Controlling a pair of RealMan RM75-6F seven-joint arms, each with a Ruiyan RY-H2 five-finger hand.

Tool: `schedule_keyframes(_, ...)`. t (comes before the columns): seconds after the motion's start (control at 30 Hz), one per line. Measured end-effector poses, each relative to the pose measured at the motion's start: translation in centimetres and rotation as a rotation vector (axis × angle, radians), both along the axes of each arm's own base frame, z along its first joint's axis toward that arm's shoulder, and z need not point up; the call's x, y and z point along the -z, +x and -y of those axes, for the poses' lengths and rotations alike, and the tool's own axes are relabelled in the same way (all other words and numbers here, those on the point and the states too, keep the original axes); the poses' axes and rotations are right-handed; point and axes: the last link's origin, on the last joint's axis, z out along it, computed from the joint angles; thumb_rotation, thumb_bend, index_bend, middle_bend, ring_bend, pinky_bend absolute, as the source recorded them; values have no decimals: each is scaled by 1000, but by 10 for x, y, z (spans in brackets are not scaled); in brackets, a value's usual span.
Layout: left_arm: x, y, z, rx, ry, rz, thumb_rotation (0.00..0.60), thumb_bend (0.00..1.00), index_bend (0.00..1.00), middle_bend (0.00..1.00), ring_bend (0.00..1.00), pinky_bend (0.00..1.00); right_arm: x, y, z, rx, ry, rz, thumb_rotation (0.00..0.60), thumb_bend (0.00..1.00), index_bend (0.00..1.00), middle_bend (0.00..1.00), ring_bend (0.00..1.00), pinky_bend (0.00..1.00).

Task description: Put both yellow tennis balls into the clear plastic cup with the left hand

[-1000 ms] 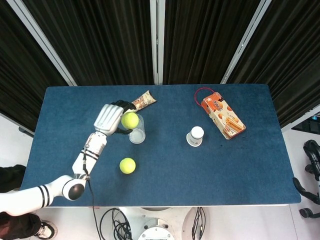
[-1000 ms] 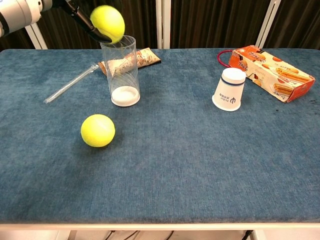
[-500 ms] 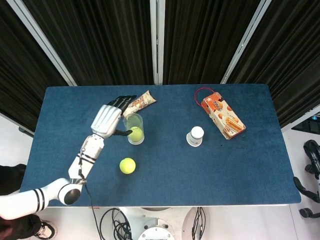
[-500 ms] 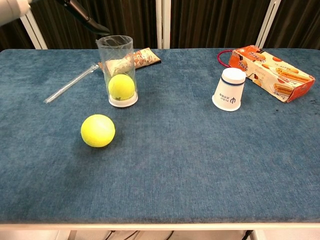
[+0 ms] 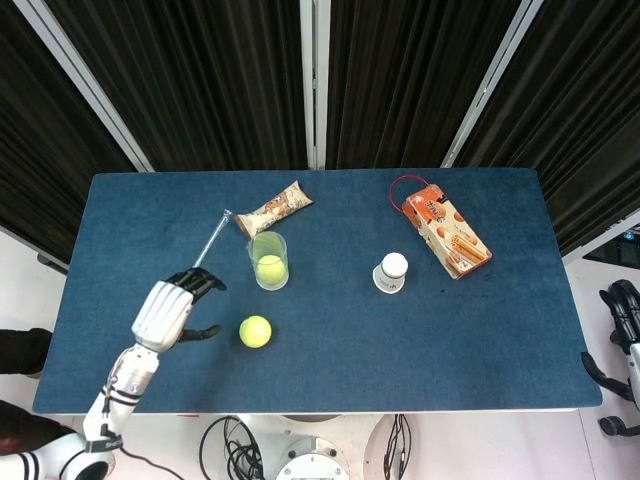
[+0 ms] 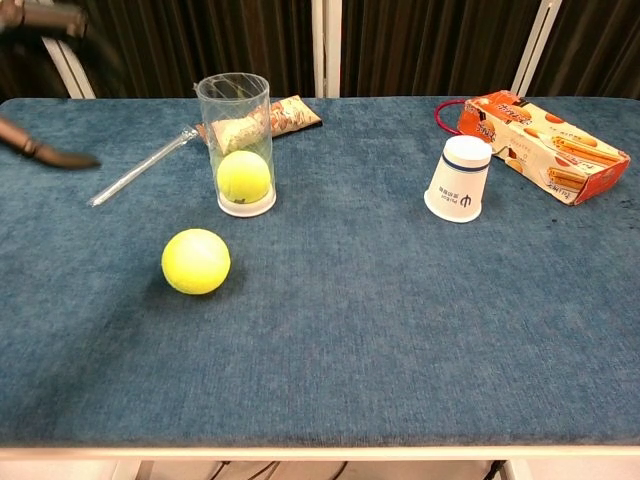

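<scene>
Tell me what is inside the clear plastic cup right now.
One yellow tennis ball rests at the bottom of the clear plastic cup. Nothing else shows through the cup's walls. The second ball lies on the table, outside the cup.

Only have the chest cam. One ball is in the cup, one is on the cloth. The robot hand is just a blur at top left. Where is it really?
Observer: In the head view the left robot hand is over the front left part of the table, left of the loose tennis ball and apart from it.
Operator: Holding anything?
Observer: No. Its fingers are spread and nothing is in them.
Operator: Is the cup in its way?
Observer: No. From above, the clear cup stands behind the loose ball, not between the ball and the hand.
</scene>
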Motion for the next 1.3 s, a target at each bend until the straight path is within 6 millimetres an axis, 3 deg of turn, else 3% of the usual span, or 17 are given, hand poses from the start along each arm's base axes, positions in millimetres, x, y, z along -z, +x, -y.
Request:
schedule_keyframes(0.2,34,-21,12,15,-94,-24,600,69,291,305,242,396,2,1,-1,-2,7,1,600,235,0,0,0,0)
schedule_keyframes(0.47,81,1,4,113,-191,-117,600,69,273,248,214,371,-1,-5,-5,22,-6,4,600,236,0,0,0,0)
schedule_keyframes(0.73,104,13,-13,143,-181,-189,600,80,284,244,210,382,-1,-11,-4,38,0,11,600,235,0,0,0,0)
schedule_keyframes(0.83,109,9,-16,137,-186,-231,600,89,317,265,224,417,0,-13,-3,43,4,13,600,235,0,0,0,0)
schedule_keyframes(1.07,114,-2,-19,121,-185,-301,600,99,437,416,370,583,1,-17,-1,57,12,15,600,236,0,0,0,0)
schedule_keyframes(1.3,112,1,-19,126,-175,-294,600,143,540,529,485,687,2,-16,-1,58,13,16,600,235,0,0,0,0)
